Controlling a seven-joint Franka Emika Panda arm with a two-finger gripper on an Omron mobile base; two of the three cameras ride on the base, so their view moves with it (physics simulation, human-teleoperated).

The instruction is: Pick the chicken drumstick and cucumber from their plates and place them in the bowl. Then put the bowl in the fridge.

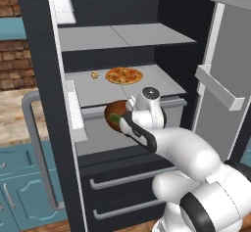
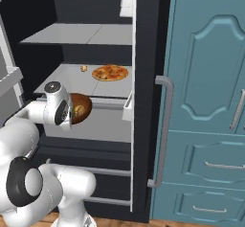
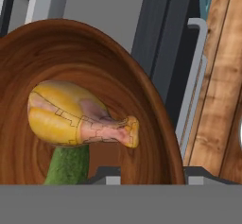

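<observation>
Left base view: the fridge (image 1: 44,55) stands open, its grey shelves exposed. A pizza (image 1: 124,75) lies flat on the middle shelf, with a small round cookie-like item (image 1: 94,74) just beside it to the left. Below, the brown bowl (image 1: 113,114) is held in the air in front of the grey drawer, a patch of green visible inside it. The arm's hand covers the bowl's right side; the gripper (image 1: 125,121) is at the bowl's near rim.

Right base view: the bowl (image 2: 80,107) hangs tilted from the gripper, beneath the pizza (image 2: 110,73). The chicken drumstick (image 2: 79,109) shows inside it as a golden lump. The hand stands directly against the bowl's left side, hiding the fingers. A teal cabinet (image 2: 210,77) stands to the right of the fridge.

Hand view: the bowl's (image 3: 94,67) interior is seen close up and tilted. The drumstick (image 3: 71,114) lies inside, overlapping the cucumber (image 3: 68,166). Only the finger tips (image 3: 106,176) rise at the lower edge; the jaws are gripping the rim.
</observation>
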